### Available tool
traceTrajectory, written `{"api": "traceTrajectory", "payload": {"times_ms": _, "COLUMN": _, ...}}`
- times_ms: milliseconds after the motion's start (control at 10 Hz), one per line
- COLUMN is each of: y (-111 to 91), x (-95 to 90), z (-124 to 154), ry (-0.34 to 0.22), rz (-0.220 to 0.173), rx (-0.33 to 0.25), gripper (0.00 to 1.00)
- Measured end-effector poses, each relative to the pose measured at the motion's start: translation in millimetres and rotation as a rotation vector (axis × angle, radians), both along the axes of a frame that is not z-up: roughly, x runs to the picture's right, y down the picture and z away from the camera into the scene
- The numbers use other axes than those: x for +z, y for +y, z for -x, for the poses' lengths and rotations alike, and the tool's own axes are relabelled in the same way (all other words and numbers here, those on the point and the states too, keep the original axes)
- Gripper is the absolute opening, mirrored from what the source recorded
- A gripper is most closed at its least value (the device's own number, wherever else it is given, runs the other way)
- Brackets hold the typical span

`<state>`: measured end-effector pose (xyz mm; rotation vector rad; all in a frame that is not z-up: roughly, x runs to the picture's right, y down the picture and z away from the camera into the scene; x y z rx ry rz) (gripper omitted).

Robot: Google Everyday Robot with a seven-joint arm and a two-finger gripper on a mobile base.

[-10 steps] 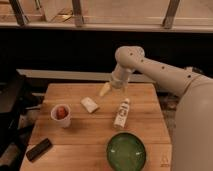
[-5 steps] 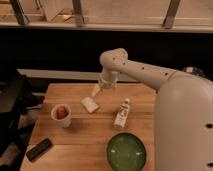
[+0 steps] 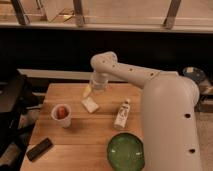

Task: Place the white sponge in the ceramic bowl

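High near view down onto table (image 3: 95,132)

**Wooden table, five items on top**

Wooden table (image 3: 82,137), butcher-block top. From its centre: white sponge (image 3: 90,105) lying flat at 12 o'clock; white paper cup (image 3: 61,114) upright at 10, reddish inside; white bottle (image 3: 121,115) with a label at 2; ceramic bowl (image 3: 125,151), dark green, at 5 near the front edge; black flat block (image 3: 39,149) at 8. Gripper (image 3: 88,91) over the 12 o'clock edge, just beyond the sponge, jaws spread, holding nothing.

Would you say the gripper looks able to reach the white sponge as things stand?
Probably yes: the gripper hangs just above the white sponge, its fingers open, nothing between them; the cup and the bottle stand well to either side.
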<state>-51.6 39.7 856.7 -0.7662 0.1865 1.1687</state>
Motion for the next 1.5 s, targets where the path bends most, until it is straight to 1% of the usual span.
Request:
{"api": "traceTrajectory", "payload": {"times_ms": 200, "y": 0, "x": -0.1, "z": 2, "ry": -0.002, "rz": -0.001, "rx": -0.003, "gripper": 0.8}}
{"api": "traceTrajectory", "payload": {"times_ms": 300, "y": 0, "x": 2.6, "z": 4, "ry": -0.003, "rz": -0.002, "rx": -0.005, "gripper": 0.8}}
{"api": "traceTrajectory", "payload": {"times_ms": 400, "y": 4, "x": 12.7, "z": 6, "ry": -0.001, "rz": 0.0, "rx": -0.003, "gripper": 0.8}}
{"api": "traceTrajectory", "payload": {"times_ms": 500, "y": 7, "x": 18.3, "z": 10, "ry": -0.005, "rz": 0.005, "rx": -0.004, "gripper": 0.8}}
{"api": "traceTrajectory", "payload": {"times_ms": 700, "y": 20, "x": 36.7, "z": 22, "ry": -0.022, "rz": 0.033, "rx": -0.003, "gripper": 0.8}}
{"api": "traceTrajectory", "payload": {"times_ms": 800, "y": 27, "x": 43.8, "z": 22, "ry": -0.025, "rz": 0.054, "rx": 0.0, "gripper": 0.8}}
{"api": "traceTrajectory", "payload": {"times_ms": 1000, "y": 41, "x": 56.0, "z": 31, "ry": -0.034, "rz": 0.085, "rx": -0.021, "gripper": 0.8}}
{"api": "traceTrajectory", "payload": {"times_ms": 1300, "y": 59, "x": 68.1, "z": 48, "ry": -0.055, "rz": 0.127, "rx": -0.049, "gripper": 0.8}}
{"api": "traceTrajectory", "payload": {"times_ms": 1400, "y": 63, "x": 70.7, "z": 53, "ry": -0.059, "rz": 0.146, "rx": -0.052, "gripper": 0.75}}
{"api": "traceTrajectory", "payload": {"times_ms": 1500, "y": 65, "x": 72.0, "z": 57, "ry": -0.064, "rz": 0.155, "rx": -0.048, "gripper": 0.68}}
